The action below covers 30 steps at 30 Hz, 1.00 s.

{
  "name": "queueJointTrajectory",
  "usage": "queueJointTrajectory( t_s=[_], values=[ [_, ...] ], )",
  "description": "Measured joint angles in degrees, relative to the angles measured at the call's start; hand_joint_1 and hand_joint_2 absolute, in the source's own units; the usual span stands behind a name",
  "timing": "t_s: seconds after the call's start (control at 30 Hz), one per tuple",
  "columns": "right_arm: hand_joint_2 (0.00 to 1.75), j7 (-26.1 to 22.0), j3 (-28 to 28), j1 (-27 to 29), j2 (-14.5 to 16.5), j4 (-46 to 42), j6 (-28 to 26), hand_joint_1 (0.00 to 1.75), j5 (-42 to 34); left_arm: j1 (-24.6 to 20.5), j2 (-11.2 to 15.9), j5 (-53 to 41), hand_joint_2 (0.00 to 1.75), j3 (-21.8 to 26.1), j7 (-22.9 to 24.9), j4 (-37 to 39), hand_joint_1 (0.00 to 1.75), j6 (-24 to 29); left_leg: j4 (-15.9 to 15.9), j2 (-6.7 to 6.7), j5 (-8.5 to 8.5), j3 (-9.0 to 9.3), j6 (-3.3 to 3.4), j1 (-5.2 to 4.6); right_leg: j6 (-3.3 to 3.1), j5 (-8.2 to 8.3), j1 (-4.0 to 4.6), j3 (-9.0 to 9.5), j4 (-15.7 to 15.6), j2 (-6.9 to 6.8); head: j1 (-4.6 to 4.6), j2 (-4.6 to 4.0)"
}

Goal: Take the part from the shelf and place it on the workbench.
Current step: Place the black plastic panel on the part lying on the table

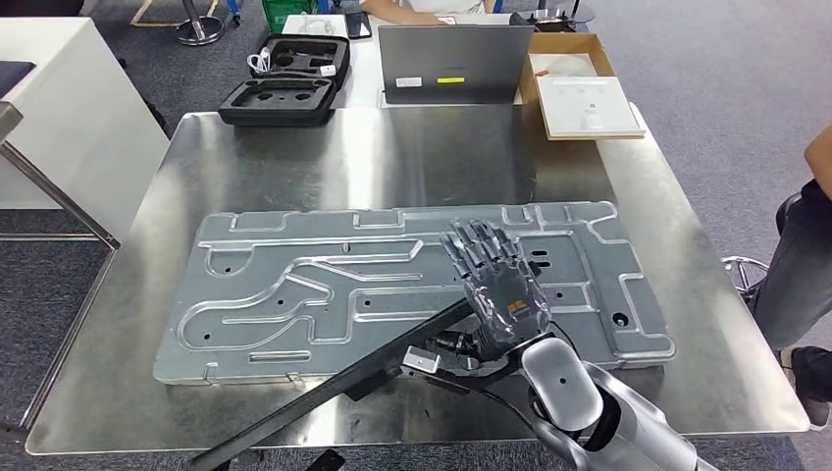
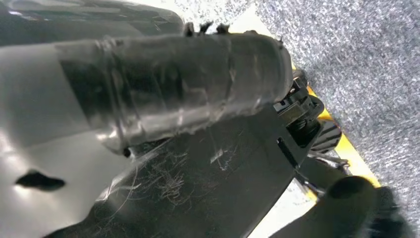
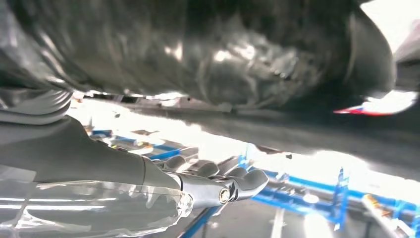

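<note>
Right hand (image 1: pixel 495 285): fingers spread flat above the machined aluminium panel (image 1: pixel 324 289), holding nothing. Panel: lying flat on the steel workbench (image 1: pixel 392 157), near edge set back from the bench's front edge. I judge it rigid, heavy, slick; best gripped at the rim. Left hand: state unclear.

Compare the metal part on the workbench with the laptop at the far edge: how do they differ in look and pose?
The part lies flat on the workbench; the laptop stands open, lid up. The part is much wider, with raised ribs, channels and holes; the laptop's lid is plain and smooth but for small labels. The right hand reaches over the part, not the laptop. Both are grey.
</note>
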Motion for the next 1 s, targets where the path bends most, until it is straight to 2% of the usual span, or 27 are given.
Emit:
queueJointTrajectory(
  t_s=[0.03, 0.07, 0.13, 0.2, 0.23, 0.3, 0.33, 0.37, 0.4, 0.43, 0.47, 0.5, 0.53, 0.57, 0.67, 0.73, 0.77, 0.83, 0.87, 0.9, 0.93, 1.0],
  values=[
    [0.0, -0.43, 0.7, -0.04, 0.02, 0.13, 0.06, 0.0, -0.42, -0.03, 0.01, -0.1, 0.0, 0.0, -0.01, 0.0, 0.0, 0.04, 0.36, -0.02, -0.21, -0.16, -0.3, -0.05, -0.19, 0.35, 0.08, 0.87, -1.76, 0.03, -0.04, 0.0],
    [0.0, -0.65, 1.46, -0.03, 0.04, 0.3, -0.23, 0.0, -0.67, -0.04, 0.02, -0.2, 0.0, 0.0, -0.01, 0.0, 0.0, 0.09, 0.54, -0.02, -0.31, -0.3, -0.6, -0.13, -0.47, 0.17, 0.24, 1.09, -2.27, 0.09, -0.08, 0.0],
    [0.0, -0.54, 2.63, 0.19, 0.04, 0.66, -1.72, 0.0, -0.58, -0.06, 0.0, -0.31, 0.0, 0.0, -0.01, -0.01, 0.0, 0.18, 0.56, 0.0, -0.34, -0.38, -1.04, -0.07, -1.1, 0.39, 0.35, 1.04, -2.37, 0.18, -0.1, 0.0],
    [0.0, 0.17, 3.28, 0.5, 0.06, 0.99, -5.02, 0.0, 0.28, -0.08, -0.02, -0.4, 0.0, 0.0, -0.01, -0.01, 0.0, 0.25, 2.07, 0.03, -1.46, -1.05, -1.65, 0.08, -1.67, 0.59, 0.2, 1.15, -2.66, 0.19, -0.2, 0.0],
    [0.0, 0.83, 3.49, 0.78, 0.1, 1.16, -7.71, 0.0, 1.0, -0.1, -0.03, -0.48, 0.0, 0.0, -0.01, -0.01, 0.0, 0.28, 4.33, 0.05, -2.81, -2.09, -1.99, 0.19, -1.93, 0.66, 0.09, 1.22, -2.79, 0.14, -0.29, 0.0],
    [0.0, 2.26, 3.71, 1.61, 0.22, 1.58, -13.65, 0.0, 2.68, -0.15, -0.09, -0.67, 0.0, 0.0, 0.01, -0.01, 0.0, 0.27, 11.1, 0.08, -6.06, -5.27, -2.55, 0.43, -2.2, 0.65, 0.15, 1.24, -2.82, -0.01, -0.43, 0.0],
    [0.0, 2.9, 3.71, 2.15, 0.3, 1.85, -16.37, 0.0, 3.57, -0.18, -0.15, -0.75, 0.0, 0.0, 0.04, -0.02, 0.0, 0.27, 14.26, 0.09, -7.1, -6.82, -2.68, 0.53, -2.28, 0.63, 0.2, 1.24, -2.82, -0.08, -0.42, 0.0],
    [0.0, 3.35, 3.71, 2.6, 0.42, 2.12, -18.55, 0.0, 4.38, -0.22, -0.21, -0.78, 0.0, 0.0, 0.08, -0.04, 0.0, 0.27, 15.97, 0.09, -7.25, -7.7, -2.73, 0.57, -2.3, 0.61, 0.24, 1.26, -2.82, -0.12, -0.41, 0.0],
    [0.0, 3.71, 3.71, 3.01, 0.59, 2.4, -20.57, 0.0, 5.23, -0.25, -0.28, -0.8, 0.0, 0.0, 0.13, -0.06, 0.0, 0.28, 15.87, 0.09, -6.47, -7.73, -2.69, 0.58, -2.32, 0.6, 0.26, 1.29, -2.81, -0.09, -0.42, 0.0],
    [0.0, 3.96, 3.71, 3.31, 0.83, 2.64, -22.22, 0.0, 5.98, -0.28, -0.33, -0.81, 0.0, 0.0, 0.17, -0.08, 0.0, 0.33, 13.3, 0.09, -4.65, -6.53, -2.54, 0.58, -2.31, 0.59, 0.25, 1.36, -2.82, 0.01, -0.42, 0.0],
    [0.0, 4.11, 3.71, 3.52, 1.12, 2.84, -23.61, 0.0, 6.65, -0.26, -0.34, -0.82, 0.0, 0.0, 0.2, -0.09, 0.0, 0.4, 9.51, 0.09, -2.57, -4.69, -2.34, 0.58, -2.3, 0.58, 0.24, 1.44, -2.82, 0.15, -0.42, 0.0],
    [0.0, 4.3, 3.71, 3.71, 1.47, 3.04, -24.93, 0.0, 7.28, -0.23, -0.36, -0.83, 0.0, 0.0, 0.21, -0.1, 0.0, 0.5, 5.6, 0.06, -1.17, -2.73, -2.14, 0.51, -2.23, 0.58, 0.27, 1.5, -2.87, 0.29, -0.42, 0.0],
    [0.0, 4.47, 3.71, 3.89, 1.83, 3.25, -26.02, 0.0, 7.78, -0.2, -0.37, -0.84, 0.0, 0.0, 0.21, -0.11, 0.0, 0.6, 2.49, 0.03, -0.28, -1.21, -1.93, 0.35, -2.08, 0.6, 0.29, 1.49, -2.89, 0.4, -0.41, 0.0],
    [0.0, 4.61, 3.7, 4.08, 2.18, 3.44, -26.79, 0.0, 8.14, -0.16, -0.38, -0.85, 0.0, -0.01, 0.2, -0.12, 0.0, 0.66, 0.85, -0.01, -0.08, -0.42, -1.76, 0.17, -1.85, 0.66, 0.29, 1.46, -2.97, 0.46, -0.39, 0.0],
    [0.0, 4.77, 3.69, 4.62, 3.01, 3.97, -27.75, 0.0, 8.63, -0.11, -0.42, -0.86, 0.0, -0.01, 0.18, -0.14, 0.0, 0.72, -0.39, -0.08, 0.16, 0.0, -0.97, -0.1, -0.83, 0.85, 0.15, 1.42, -3.3, 0.45, -0.36, 0.0],
    [0.0, 4.77, 3.67, 4.71, 3.26, 4.16, -28.12, 0.0, 8.68, -0.12, -0.44, -0.86, 0.0, -0.02, 0.19, -0.14, 0.0, 0.83, -1.33, 0.01, 0.72, 0.44, -0.13, 0.06, -0.42, -0.49, 0.16, 0.68, -1.55, 0.36, -0.32, 0.0],
    [0.0, 4.77, 3.66, 4.75, 3.34, 4.24, -28.29, 0.0, 8.68, -0.13, -0.45, -0.86, 0.0, -0.02, 0.19, -0.15, 0.0, 0.91, -1.69, 0.09, 0.95, 0.63, 0.21, 0.14, -0.35, -2.0, 0.19, -0.41, 0.93, 0.3, -0.28, 0.0],
    [0.0, 4.76, 3.65, 4.96, 3.49, 4.46, -28.48, 0.0, 8.68, -0.12, -0.48, -0.87, 0.0, -0.02, 0.2, -0.15, 0.0, 1.07, -1.74, 0.19, 1.0, 0.58, 0.56, -0.04, -0.35, -5.54, 0.23, -3.6, 8.1, 0.27, -0.25, 0.0],
    [0.0, 4.76, 3.65, 5.12, 3.54, 4.57, -28.49, 0.0, 8.68, -0.08, -0.5, -0.87, 0.0, -0.02, 0.2, -0.16, 0.0, 1.12, -1.66, 0.2, 0.98, 0.51, 0.61, -0.1, -0.31, -6.51, 0.23, -4.91, 10.99, 0.26, -0.26, 0.0],
    [0.0, 4.76, 3.64, 5.24, 3.58, 4.66, -28.48, 0.0, 8.68, -0.02, -0.51, -0.87, 0.0, -0.02, 0.21, -0.16, 0.0, 1.16, -1.53, 0.2, 0.95, 0.44, 0.63, -0.11, -0.28, -6.48, 0.21, -5.39, 12.15, 0.25, -0.25, 0.0],
    [0.0, 4.77, 3.61, 5.31, 3.62, 4.7, -28.48, 0.0, 8.68, 0.05, -0.51, -0.87, 0.0, -0.02, 0.21, -0.16, 0.0, 1.21, -1.33, 0.18, 0.88, 0.38, 0.61, -0.09, -0.25, -5.43, 0.18, -4.83, 11.14, 0.22, -0.25, 0.0],
    [0.0, 4.79, 3.5, 5.3, 3.68, 4.7, -28.48, 0.0, 8.68, 0.11, -0.5, -0.87, 0.0, -0.02, 0.21, -0.16, 0.0, 1.29, -0.69, 0.11, 0.56, 0.28, 0.37, -0.02, -0.31, -2.04, 0.1, -1.18, 4.08, 0.12, -0.24, 0.0]
  ],
)
